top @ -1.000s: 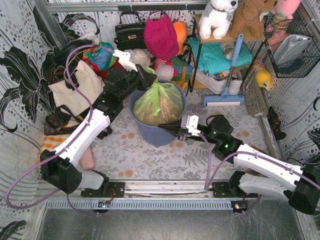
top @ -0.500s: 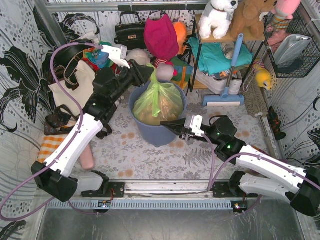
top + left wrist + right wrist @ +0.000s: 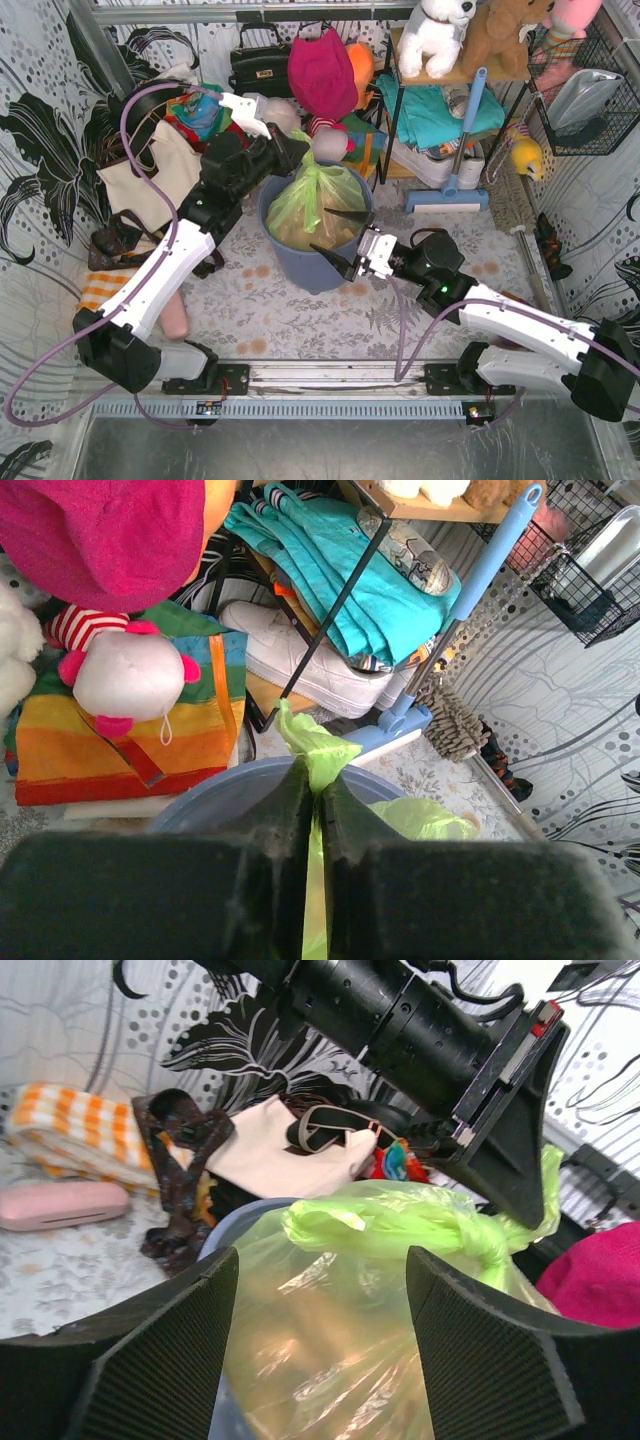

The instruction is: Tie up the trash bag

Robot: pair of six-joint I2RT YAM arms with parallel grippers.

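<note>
While the bin holds the trash bag, left end effector pinches it; right end effector gapes.

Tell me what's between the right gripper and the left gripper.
The trash bag's twisted green neck, plain in the right wrist view. The right gripper is open; the left gripper pinches the bag's tail.

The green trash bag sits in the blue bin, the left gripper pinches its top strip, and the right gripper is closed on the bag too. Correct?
Not quite: the right gripper is open, jaws spread wide before the trash bag, gripping nothing; the right wrist view shows this. The bag does sit in the blue bin, and the left gripper does pinch its top strip.
</note>
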